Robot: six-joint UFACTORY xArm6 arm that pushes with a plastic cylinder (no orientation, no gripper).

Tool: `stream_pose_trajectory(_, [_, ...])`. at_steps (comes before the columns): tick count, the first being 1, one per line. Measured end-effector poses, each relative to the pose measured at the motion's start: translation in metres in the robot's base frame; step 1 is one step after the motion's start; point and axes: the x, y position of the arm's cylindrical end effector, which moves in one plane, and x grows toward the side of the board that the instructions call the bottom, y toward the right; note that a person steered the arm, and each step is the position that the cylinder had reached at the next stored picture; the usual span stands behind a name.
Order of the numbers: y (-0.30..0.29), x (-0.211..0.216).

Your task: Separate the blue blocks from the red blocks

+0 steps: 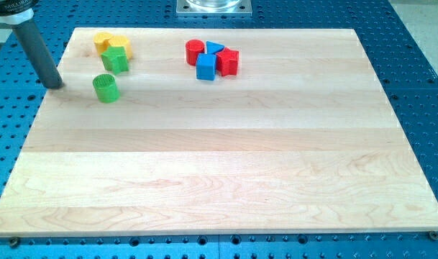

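- Board (204,180): its bottom half holds no blocks at all; every block sits along its top edge, so there is room below to push into.
- Tip (55,85): my tip rests at the board's left edge, just left of the green cylinder (106,88) and apart from it. The rod has no pincer, so nothing opens, shuts or is held; it can only shove.
- Green star (116,60) and yellow blocks (111,42): a tight bunch near the board's top-left corner, not part of the job.
- Blue cube (206,67): near the board's top-centre, wedged below the red cylinder (195,52) and touching the red block (228,62) on its right.
- Blue triangle (214,48): at the back of that cluster, between the two reds, nearest the board's top edge.
- Handling, as I judge it: small, light, rigid pieces that should slide easily on smooth wood. Push squarely on a flat face; an off-centre push will likely spin the cube or drag a red along.
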Motion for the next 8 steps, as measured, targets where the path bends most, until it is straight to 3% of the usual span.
stream_pose_trajectory(1, [0.000,0.020])
stream_pose_trajectory(2, [0.036,0.063])
stream_pose_trajectory(5, [0.077,0.094])
stream_pose_trajectory(6, [0.083,0.094])
stream_pose_trajectory(8, [0.093,0.050])
